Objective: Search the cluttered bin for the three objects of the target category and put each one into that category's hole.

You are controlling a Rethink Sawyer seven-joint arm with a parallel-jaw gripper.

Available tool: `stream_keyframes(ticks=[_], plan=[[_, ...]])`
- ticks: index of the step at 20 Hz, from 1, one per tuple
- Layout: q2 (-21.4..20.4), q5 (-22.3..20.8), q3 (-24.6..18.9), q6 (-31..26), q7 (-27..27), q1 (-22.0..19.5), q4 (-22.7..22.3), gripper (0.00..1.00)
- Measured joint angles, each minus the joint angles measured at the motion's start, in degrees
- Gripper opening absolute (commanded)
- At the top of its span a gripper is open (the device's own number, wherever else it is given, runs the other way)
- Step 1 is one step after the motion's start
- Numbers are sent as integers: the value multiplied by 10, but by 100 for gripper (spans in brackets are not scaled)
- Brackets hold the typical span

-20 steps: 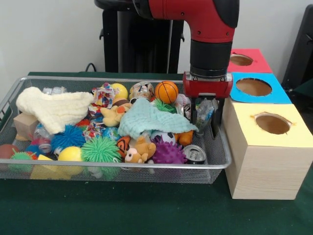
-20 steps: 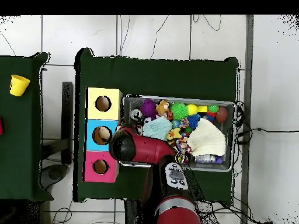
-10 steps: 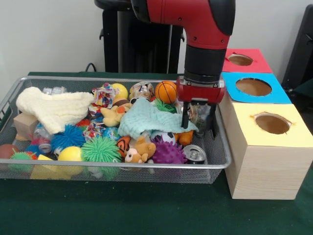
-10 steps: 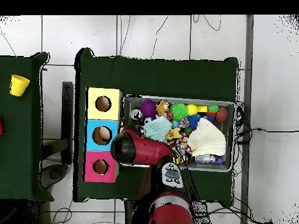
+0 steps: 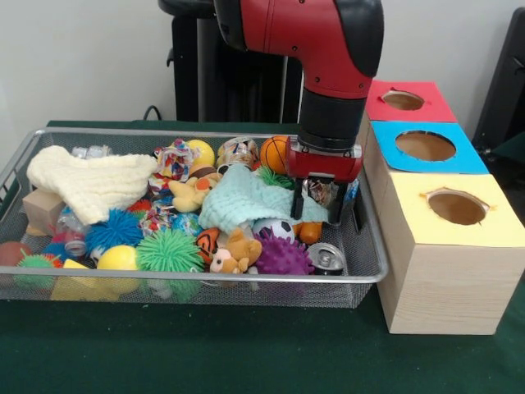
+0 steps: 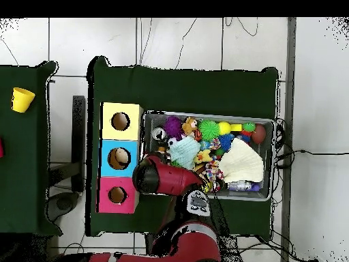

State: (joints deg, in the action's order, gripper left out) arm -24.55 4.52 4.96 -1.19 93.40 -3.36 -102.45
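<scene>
The crushed clear plastic bottle [image 5: 321, 192], thin, crinkled and slippery, sits between the open black fingers of the red gripper [image 5: 318, 202] at the silver wire-mesh bin's [image 5: 371, 271] right edge, beside the blue-surround round hole [image 5: 425, 145], and might slip free or snag the soft mint knitted cloth [image 5: 246, 199].

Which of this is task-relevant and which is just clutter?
Job: gripper, bin, bottle at the gripper, back-left bottle, blue hole.
Clutter: cream cloth, teal cloth, basketball, can, green spiky ball, red hole, yellow hole.
</scene>
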Motion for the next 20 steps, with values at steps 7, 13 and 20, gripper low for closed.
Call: stream_keyframes(ticks=[7, 13, 20], plan=[[-1, 0, -15, 2, 0, -20, 0, 100], [-6, 0, -27, 1, 0, -35, -1, 100], [-24, 0, -42, -10, 0, -47, -1, 100]])
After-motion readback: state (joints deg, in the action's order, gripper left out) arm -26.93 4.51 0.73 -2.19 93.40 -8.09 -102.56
